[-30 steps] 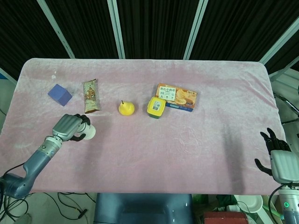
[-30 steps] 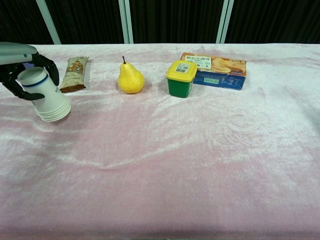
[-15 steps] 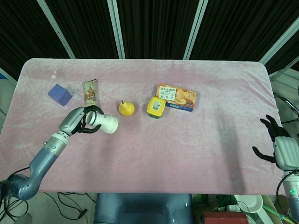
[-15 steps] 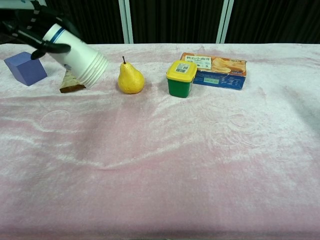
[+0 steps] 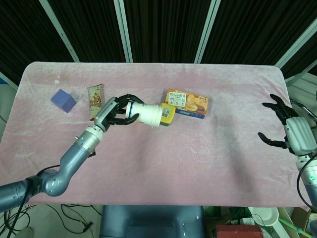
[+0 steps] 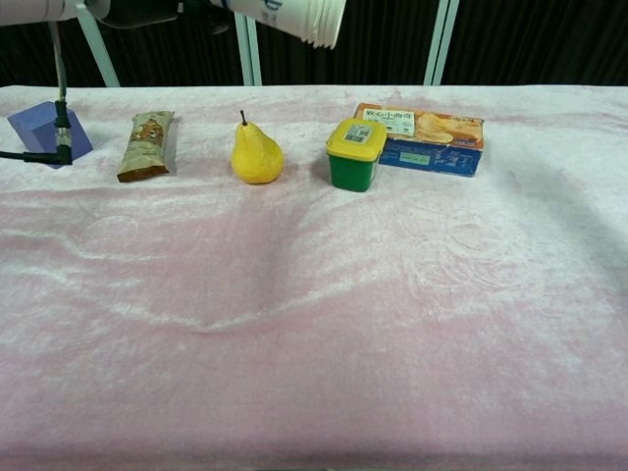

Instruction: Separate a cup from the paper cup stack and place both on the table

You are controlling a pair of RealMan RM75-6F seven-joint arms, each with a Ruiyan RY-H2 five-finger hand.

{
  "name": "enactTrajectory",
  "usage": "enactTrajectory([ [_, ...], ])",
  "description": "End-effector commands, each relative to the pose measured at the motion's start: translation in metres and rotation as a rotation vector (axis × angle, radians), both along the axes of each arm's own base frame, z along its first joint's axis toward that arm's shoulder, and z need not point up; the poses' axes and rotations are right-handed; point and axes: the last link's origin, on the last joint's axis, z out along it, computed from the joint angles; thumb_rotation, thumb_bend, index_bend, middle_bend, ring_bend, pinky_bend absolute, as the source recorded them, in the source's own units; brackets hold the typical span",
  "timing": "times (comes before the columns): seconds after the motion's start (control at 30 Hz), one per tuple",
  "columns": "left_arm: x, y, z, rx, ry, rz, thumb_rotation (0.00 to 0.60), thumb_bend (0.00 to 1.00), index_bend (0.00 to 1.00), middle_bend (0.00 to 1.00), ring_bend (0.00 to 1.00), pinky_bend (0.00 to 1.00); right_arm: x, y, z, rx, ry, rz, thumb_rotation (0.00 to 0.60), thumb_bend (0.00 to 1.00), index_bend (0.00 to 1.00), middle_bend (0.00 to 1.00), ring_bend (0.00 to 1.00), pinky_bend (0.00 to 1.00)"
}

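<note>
Right hand (image 5: 290,130) at the tabletop (image 5: 223,163) edge, well right of the green tub (image 6: 354,154) — fingers spread, holding nothing. Left hand (image 5: 115,113) grips the paper cup stack (image 5: 145,113), lifted sideways above the tub — rims toward it.

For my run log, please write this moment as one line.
left hand: holds cup stack on its side, lifted off the table | right hand: open, empty, at right edge | cups: not separated
</note>
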Motion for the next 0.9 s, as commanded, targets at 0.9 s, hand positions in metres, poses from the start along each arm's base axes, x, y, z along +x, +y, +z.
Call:
enactTrajectory([
  [0.9,0.050,0.012,-0.041,-0.245,-0.210,0.040,0.600,0.47,0.54,0.52,0.41,0.69,0.133,-0.045,-0.058,0.074,-0.060,0.361,0.600,0.17,0.37,0.05,0.20,0.19],
])
